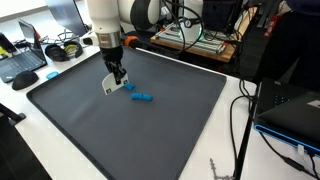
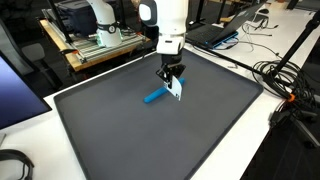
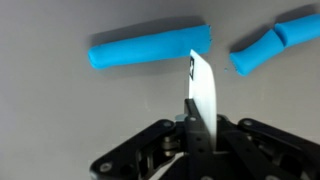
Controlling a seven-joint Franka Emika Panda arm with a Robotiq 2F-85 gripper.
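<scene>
Blue foam-like long roll lies flat on the dark grey mat, with a shorter blue piece just beside its end, a small gap between them. The tool is clamped on a thin white card, held upright and edge-on between the fingers. In the wrist view the card's far end reaches the near side of the long roll; can't tell whether it actually touches. In an exterior view the tool hangs straight down over the mat, around its middle. The card is held a little above the surface, and the long roll sits just beside it. In an exterior view the tool and card show the same setup, blue pieces next to them. The mat covers most of the white worktop. A laptop sits off the mat, well apart from the tool, and cables trail along the worktop edge.
</scene>
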